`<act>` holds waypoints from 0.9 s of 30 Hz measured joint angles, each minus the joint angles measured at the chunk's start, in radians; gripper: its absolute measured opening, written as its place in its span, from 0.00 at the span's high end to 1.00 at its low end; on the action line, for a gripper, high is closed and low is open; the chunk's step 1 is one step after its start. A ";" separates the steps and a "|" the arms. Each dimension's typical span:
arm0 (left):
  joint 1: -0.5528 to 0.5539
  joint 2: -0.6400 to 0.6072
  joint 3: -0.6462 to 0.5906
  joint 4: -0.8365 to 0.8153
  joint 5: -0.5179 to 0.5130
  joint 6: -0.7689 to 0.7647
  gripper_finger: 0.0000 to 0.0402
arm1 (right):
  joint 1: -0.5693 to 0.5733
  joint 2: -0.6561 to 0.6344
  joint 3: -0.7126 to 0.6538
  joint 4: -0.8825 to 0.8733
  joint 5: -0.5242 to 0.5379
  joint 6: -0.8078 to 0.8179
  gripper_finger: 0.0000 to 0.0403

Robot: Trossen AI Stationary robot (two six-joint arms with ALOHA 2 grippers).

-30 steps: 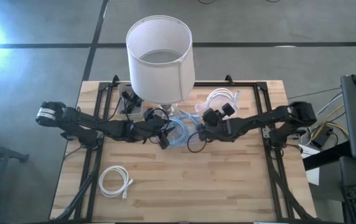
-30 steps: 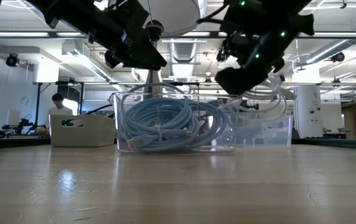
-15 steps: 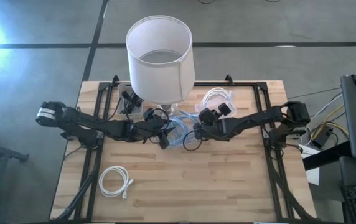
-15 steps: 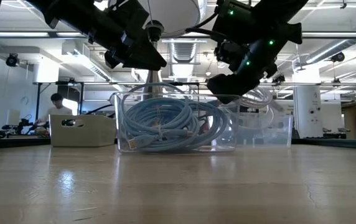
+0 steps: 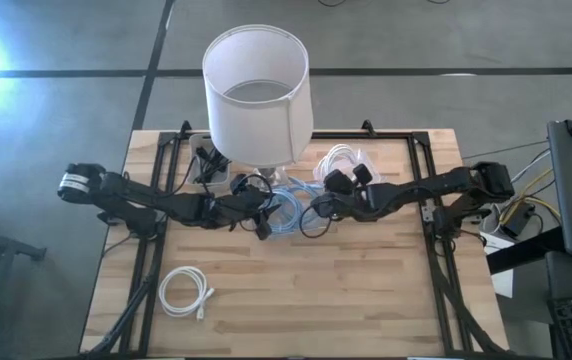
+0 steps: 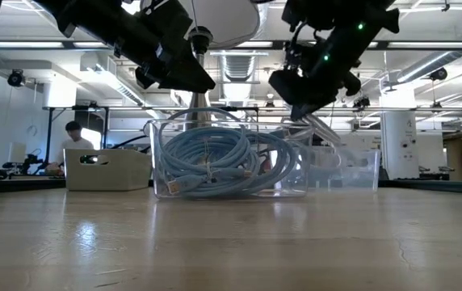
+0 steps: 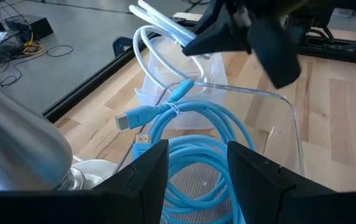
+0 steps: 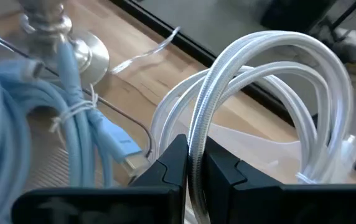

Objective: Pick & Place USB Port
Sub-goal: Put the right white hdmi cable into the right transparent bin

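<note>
Right gripper (image 8: 193,163) is clamped on a strand of the white cable (image 8: 271,93), its fingers (image 8: 168,163) pressed against the braided cord from either side. In the high view this gripper (image 5: 318,208) sits near the table's middle, over the clear bins (image 6: 231,162), with the white coil (image 5: 344,160) just behind it toward the lamp (image 5: 257,90). From table height the gripper (image 6: 300,101) hangs above the bins with white loops trailing below it into the right-hand bin (image 6: 340,166).

Left gripper (image 7: 196,168) hovers over the blue cable (image 7: 193,155), fingers (image 7: 147,177) apart and holding nothing; the blue coil lies inside its clear bin (image 7: 287,124), beside the lamp's metal base (image 7: 16,149). In the high view the left gripper (image 5: 262,222) is just beside the blue coil (image 5: 288,208).

Another white cable (image 5: 185,291), coiled, lies alone near the table's (image 5: 366,300) front left, well apart from both arms.
</note>
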 joint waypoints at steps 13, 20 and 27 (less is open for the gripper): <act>0.000 0.000 0.000 -0.005 0.000 0.001 0.58 | -0.002 -0.007 -0.027 -0.010 0.002 0.219 0.93; 0.000 0.000 0.000 -0.007 0.000 0.001 0.58 | -0.004 0.018 -0.058 -0.006 0.042 0.305 0.93; 0.000 0.000 0.000 -0.007 0.000 0.001 0.58 | -0.019 0.018 -0.060 -0.007 0.036 0.335 0.93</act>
